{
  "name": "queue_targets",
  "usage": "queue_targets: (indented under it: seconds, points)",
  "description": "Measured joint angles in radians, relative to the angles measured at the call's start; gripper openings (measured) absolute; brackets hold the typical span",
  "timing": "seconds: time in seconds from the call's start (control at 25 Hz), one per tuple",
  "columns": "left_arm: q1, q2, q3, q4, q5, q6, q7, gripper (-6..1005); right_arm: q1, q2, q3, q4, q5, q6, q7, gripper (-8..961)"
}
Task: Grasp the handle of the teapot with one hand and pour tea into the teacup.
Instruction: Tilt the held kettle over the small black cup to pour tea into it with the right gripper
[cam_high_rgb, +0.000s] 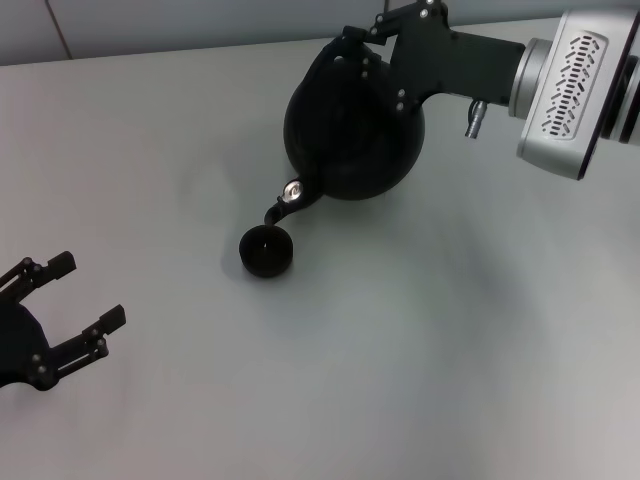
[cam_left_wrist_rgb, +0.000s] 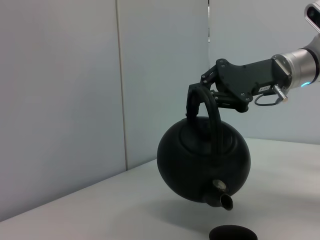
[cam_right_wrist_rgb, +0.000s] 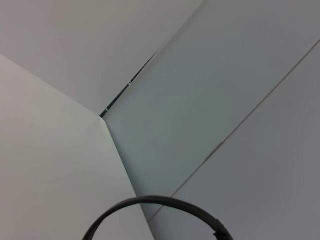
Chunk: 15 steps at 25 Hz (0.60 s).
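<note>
The matte-black teapot (cam_high_rgb: 350, 130) (cam_left_wrist_rgb: 200, 160) hangs above the table, tipped forward. Its short spout (cam_high_rgb: 285, 200) (cam_left_wrist_rgb: 222, 197) points down just over the small dark teacup (cam_high_rgb: 266, 250) (cam_left_wrist_rgb: 232, 233), which stands on the table. My right gripper (cam_high_rgb: 385, 40) (cam_left_wrist_rgb: 200, 92) reaches in from the right and is shut on the top of the arched handle (cam_left_wrist_rgb: 212, 117). A curved piece of that handle (cam_right_wrist_rgb: 155, 205) shows in the right wrist view. My left gripper (cam_high_rgb: 90, 290) rests open and apart at the table's near left.
The grey table (cam_high_rgb: 450, 350) spreads bare around the cup and pot. Pale wall panels (cam_left_wrist_rgb: 75, 100) stand behind the table's far edge.
</note>
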<state>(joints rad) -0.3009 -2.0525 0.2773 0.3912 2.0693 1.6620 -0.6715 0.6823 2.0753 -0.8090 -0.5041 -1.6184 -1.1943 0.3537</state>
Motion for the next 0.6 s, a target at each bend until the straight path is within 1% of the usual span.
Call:
queue_targets:
  seconds: [0.6]
  points:
    - [-0.005, -0.002, -0.009, 0.0, 0.0, -0.012, 0.0, 834, -0.009, 0.002, -0.038, -0.052, 0.0, 0.012, -0.021, 91]
